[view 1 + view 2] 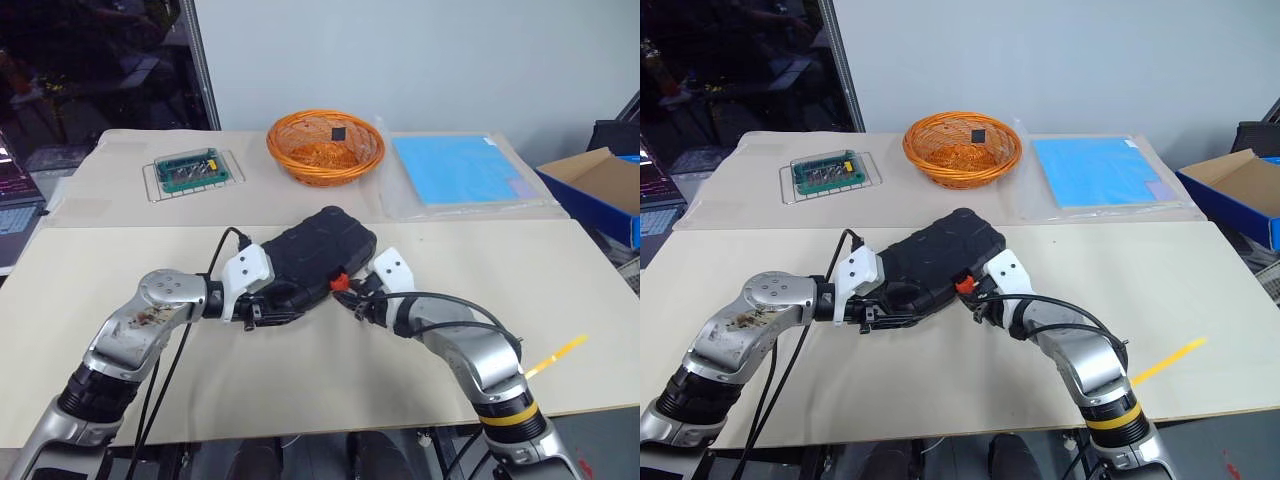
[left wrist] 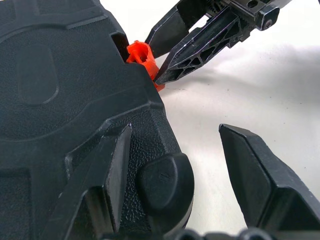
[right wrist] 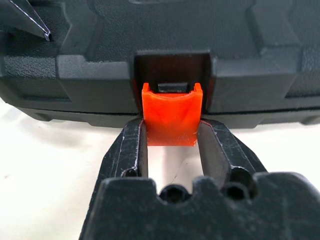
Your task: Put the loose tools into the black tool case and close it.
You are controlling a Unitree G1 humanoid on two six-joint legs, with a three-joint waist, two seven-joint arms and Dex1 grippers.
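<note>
Your right gripper (image 3: 170,145) is pinching the orange latch (image 3: 171,114) of the closed black tool case (image 1: 318,252); your left gripper (image 2: 170,170) is standing apart, one finger on the case's corner.

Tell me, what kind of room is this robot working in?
Probably a lab or workshop test area. A plain table carries staged props: a black tool case, an orange wicker basket and a green bit set on a wire rack. A blue cardboard box stands beside the table.
</note>
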